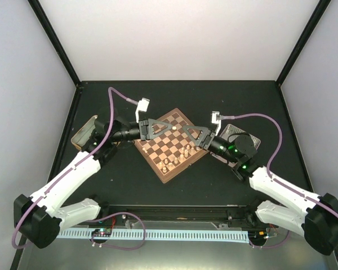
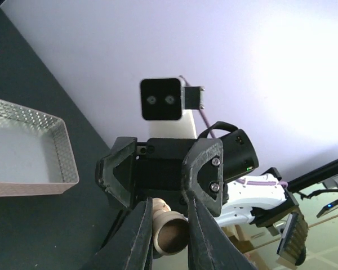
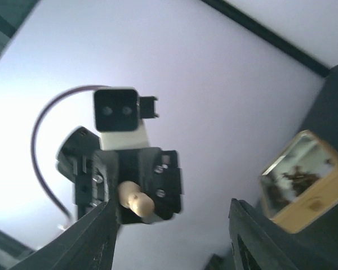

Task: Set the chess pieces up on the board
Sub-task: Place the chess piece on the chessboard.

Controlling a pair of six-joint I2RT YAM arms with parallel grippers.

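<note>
between the left gripper's (image 1: 169, 128) closed-in fingers a cream chess piece (image 2: 169, 236) lies sideways, pinched over the board (image 1: 158, 153). straight opposite, tip to tip, the right gripper (image 1: 187, 133) hangs with fingers spread wide, holding nothing. below both grippers, more cream pieces (image 1: 186, 151) stand on the board. a silver tin (image 2: 28, 146) sits behind the right gripper, a gold tin (image 3: 301, 185) behind the left.

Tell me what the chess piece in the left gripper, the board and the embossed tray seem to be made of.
The chess piece, held in the left gripper, looks like bare pale wood: matte, unpainted, turned round. The board seems wooden too, with dark and tan squares and a reddish-brown rim. The tray is probably thin metal, judging by its silvery, diamond-embossed wall.
</note>
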